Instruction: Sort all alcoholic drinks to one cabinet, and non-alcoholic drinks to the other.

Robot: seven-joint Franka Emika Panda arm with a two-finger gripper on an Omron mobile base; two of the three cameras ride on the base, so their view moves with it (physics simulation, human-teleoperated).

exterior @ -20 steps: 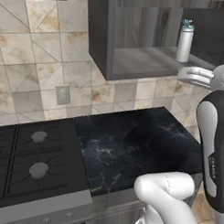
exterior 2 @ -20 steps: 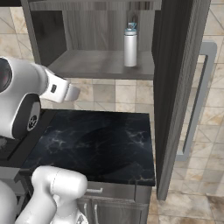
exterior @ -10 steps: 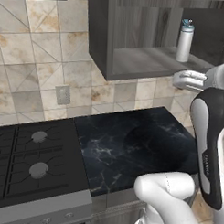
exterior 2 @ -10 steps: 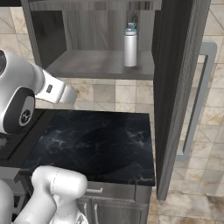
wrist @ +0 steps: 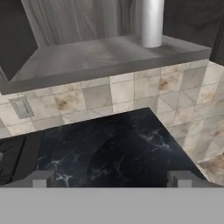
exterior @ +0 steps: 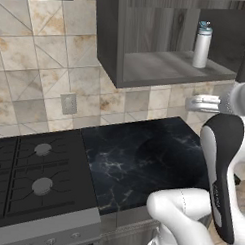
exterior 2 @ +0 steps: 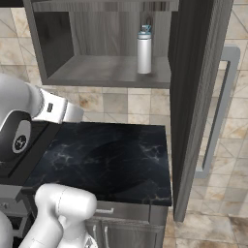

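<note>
**One non-alcoholic bottle shelved, tool empty, next drink to fetch**

White cylindrical bottle with teal flip lid stands upright on the floor of the open dark grey wood-grain wall cabinet, toward its right side, apart from the walls. In the hand view its lower body sits at 1 o'clock. Cabinet door with long pale grey bar handle hangs open at 3 o'clock in the right base view.

Tool is spread wide and holds nothing; its two tips frame the black marble worktop, which lies below the cabinet. Gas hob sits at 8 o'clock in the left base view.

Judgement: this placement looks done, arm sits clear of the shelf. Next step is probably going for another drink. No other bottle visible here, so the base likely has to drive or turn first. The black bottle belongs with this one; amber and red-blue go to the other cabinet.
</note>
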